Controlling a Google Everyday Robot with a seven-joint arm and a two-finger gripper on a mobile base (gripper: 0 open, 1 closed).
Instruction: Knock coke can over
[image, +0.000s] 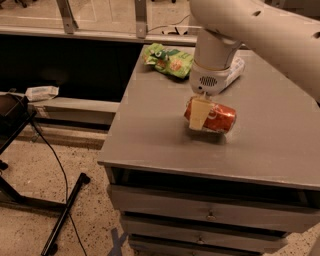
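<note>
1. Camera view looks down on the grey desk (150, 130) from its front, and we see the white arm (260, 25) reaching in from the upper right.
2. We find the claw (200, 120) pointing down over the middle of the desk, and it is opening to let go of the coke can (221, 119). One pale finger (199, 111) crosses the can's near side, while its partner is hidden behind the can.
3. The can is on its side, its length running left to right, and the claw is over it near the left end.
4. There is a dark shadow right under the can. We cannot tell whether it rests on the desk or hangs just above it.
5. At the far edge we spot a green snack bag (167, 59), and to its right a clear plastic bottle (234, 69) half hidden by the wrist. Both lie apart from the can.
6. Below the top we see drawers (210, 216). Off to the left, a black cable (55, 160) trails across the speckled floor.
</note>
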